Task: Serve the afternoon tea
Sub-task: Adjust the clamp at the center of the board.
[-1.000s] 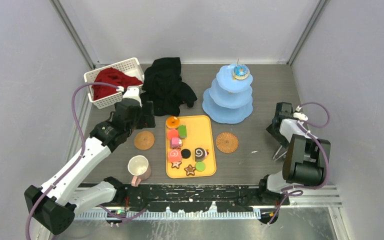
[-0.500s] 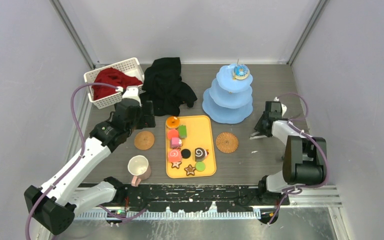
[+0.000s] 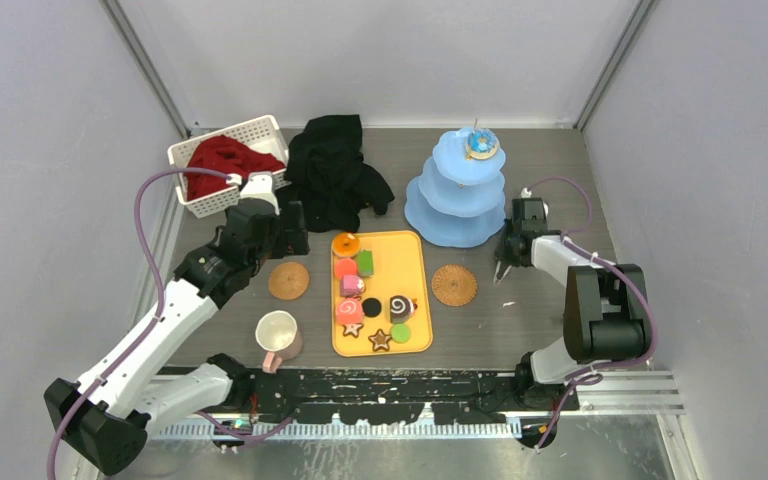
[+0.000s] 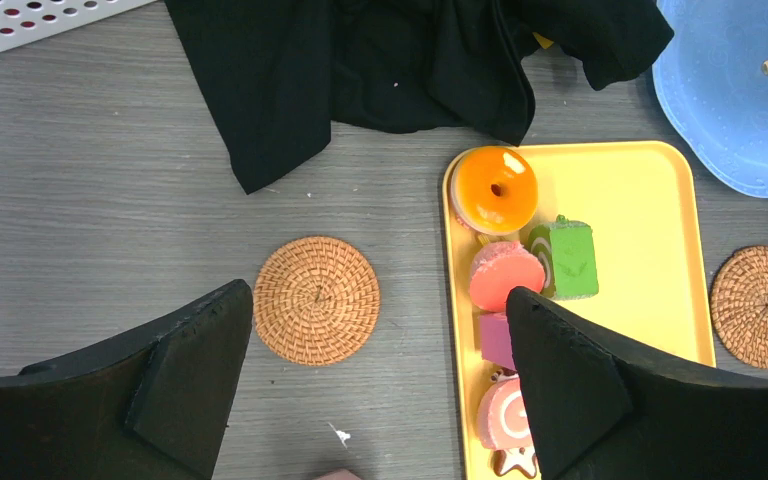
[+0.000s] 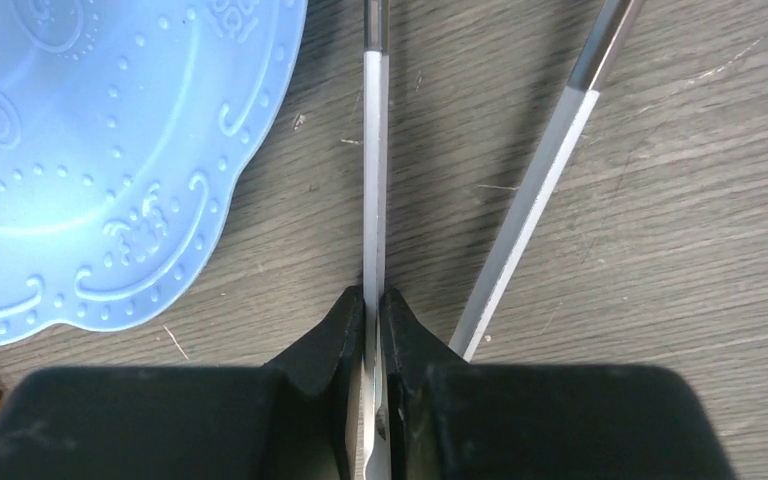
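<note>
Now the right tool (image 5: 373, 300) is shut on thin tongs (image 5: 374, 150), just beside the blue stand (image 5: 110, 150). The left tool (image 4: 378, 300) hangs wide open over the worktop. The sweets (image 3: 350, 285) lie on the yellow tray (image 3: 412, 265). Next, I think, the tongs must reach over and pinch one sweet.

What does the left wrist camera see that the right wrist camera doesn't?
Only left wrist: the crumpled black cloth, the orange toy donut and the open left pincer. Only right wrist: the right pincer shut on a thin silver metal strip. Both: the pale-blue scalloped plastic stand and the grey wooden table.
</note>
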